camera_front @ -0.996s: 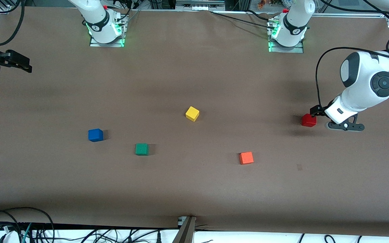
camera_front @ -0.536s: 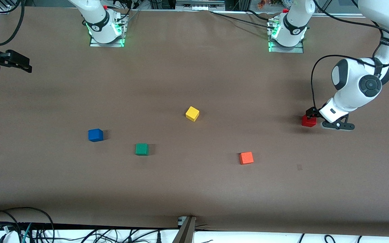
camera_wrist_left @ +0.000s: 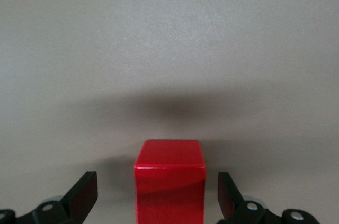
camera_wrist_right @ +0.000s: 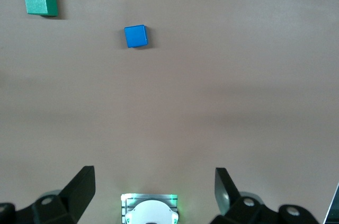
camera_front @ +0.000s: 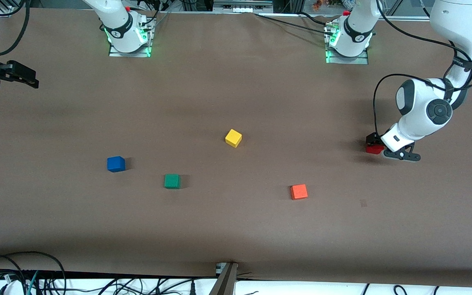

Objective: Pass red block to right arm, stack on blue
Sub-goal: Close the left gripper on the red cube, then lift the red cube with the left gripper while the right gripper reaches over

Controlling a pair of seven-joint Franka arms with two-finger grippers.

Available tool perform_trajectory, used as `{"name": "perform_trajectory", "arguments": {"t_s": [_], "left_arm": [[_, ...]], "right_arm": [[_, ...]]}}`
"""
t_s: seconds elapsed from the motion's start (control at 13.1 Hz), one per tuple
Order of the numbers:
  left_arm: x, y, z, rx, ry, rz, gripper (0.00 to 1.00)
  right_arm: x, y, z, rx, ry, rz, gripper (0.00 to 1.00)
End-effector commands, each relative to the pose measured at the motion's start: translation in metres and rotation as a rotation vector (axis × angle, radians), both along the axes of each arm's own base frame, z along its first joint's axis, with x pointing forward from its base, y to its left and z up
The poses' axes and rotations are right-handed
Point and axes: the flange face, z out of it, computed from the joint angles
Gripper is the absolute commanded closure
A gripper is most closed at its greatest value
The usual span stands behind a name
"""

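Left gripper (camera_wrist_left: 158,203) has lowered, fingers astride the seemingly upright red block (camera_wrist_left: 169,181).

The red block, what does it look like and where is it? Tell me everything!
The small deep-red cube has smooth, slightly glossy faces and rounded edges, maybe painted wood. It sits flat and upright on the brown table, at the left arm's end. The left arm's black two-finger tool is down around it, one finger on each side with a gap showing, so nothing grips it yet. From the front, the tool hides part of the cube's top. No other block touches it.
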Motion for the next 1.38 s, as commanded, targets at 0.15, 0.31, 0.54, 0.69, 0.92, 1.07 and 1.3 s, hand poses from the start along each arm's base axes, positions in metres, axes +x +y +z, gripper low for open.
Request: {"name": "perform_trajectory", "arguments": {"t_s": [0.15,0.31,0.54,0.69,0.92,1.07,1.3], "left_arm": [[-0.004,-0.001,-0.01,-0.003,0.012,-0.029,0.0],[-0.004,-0.002,-0.013,-0.004,0.016,-0.029,0.0],[-0.003,-0.002,-0.012,-0.005,0.02,-0.029,0.78],[-0.005,-0.013,-0.012,-0.007,0.069,-0.048,0.91],[0.006,-0.017,0.007,-0.004,0.079,-0.057,0.99],[0.027,-0.035,0.047,-0.01,0.11,-0.132,1.0],[0.054,-0.049,0.087,-0.057,0.098,-0.281,1.0]], "right_arm": [[0.003,-0.002,0.004,0.019,-0.004,0.001,0.0],[0.005,0.001,0.001,0.018,-0.001,0.006,0.0],[0.009,0.008,-0.005,0.043,0.009,-0.002,0.0],[0.011,0.01,-0.011,0.045,0.021,0.001,0.0],[0.018,0.01,-0.029,0.043,0.061,0.006,0.0],[0.02,0.01,-0.031,0.046,0.061,0.005,0.0],[0.028,0.015,-0.046,0.101,0.084,0.003,0.0]]}}
